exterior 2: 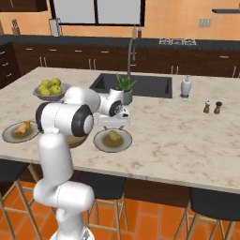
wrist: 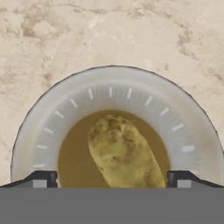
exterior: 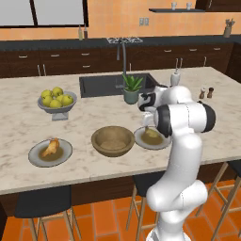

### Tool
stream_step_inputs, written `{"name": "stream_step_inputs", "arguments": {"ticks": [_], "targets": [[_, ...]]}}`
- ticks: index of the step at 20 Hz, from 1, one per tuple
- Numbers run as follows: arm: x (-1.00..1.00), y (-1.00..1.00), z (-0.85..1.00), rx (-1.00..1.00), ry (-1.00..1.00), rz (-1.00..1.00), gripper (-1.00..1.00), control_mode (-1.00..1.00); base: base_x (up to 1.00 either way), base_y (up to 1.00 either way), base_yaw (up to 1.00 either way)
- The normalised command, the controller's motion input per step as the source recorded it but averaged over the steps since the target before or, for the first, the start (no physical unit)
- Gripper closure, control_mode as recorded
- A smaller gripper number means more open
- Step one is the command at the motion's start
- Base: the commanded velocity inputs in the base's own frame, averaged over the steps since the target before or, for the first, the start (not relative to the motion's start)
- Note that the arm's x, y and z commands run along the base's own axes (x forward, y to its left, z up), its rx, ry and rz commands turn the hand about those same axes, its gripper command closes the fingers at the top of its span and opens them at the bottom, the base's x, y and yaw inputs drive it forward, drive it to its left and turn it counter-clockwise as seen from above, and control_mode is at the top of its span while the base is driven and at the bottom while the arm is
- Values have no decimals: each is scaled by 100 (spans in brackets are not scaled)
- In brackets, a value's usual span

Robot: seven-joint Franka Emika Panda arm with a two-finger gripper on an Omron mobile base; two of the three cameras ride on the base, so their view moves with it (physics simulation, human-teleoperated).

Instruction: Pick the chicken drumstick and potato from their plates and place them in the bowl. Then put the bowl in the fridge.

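On the marble island counter (exterior: 28,127) of an orange-walled kitchen, the potato (wrist: 122,151) is lying on the right-hand plate (wrist: 39,131), right of the wooden bowl (exterior: 113,140). Directly above it the gripper (wrist: 111,178) is hovering, fingers spread wide, gripping nothing.

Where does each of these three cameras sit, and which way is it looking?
Left base view: behind the arm's left, facing the marble island; white arm rises lower right.
Right base view: behind its right; arm lower left.
Hand view: on the hand, looking down between the open gripper fingertips.
All share the lumpy tan potato on its round grey plate.
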Motion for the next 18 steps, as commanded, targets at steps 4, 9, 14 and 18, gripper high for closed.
{"name": "stream_step_inputs", "arguments": {"ticks": [4, 9, 14, 18], "targets": [[12, 0, -39, 0, 0, 4, -100, -100, 0, 0, 0], [-1, -4, -37, 0, -5, 3, -100, -100, 0, 0, 0], [0, -4, -32, 0, -3, 4, -100, -100, 0, 0, 0], [0, 0, -4, 0, 0, 0, 100, -100, 0, 0, 0]]}}
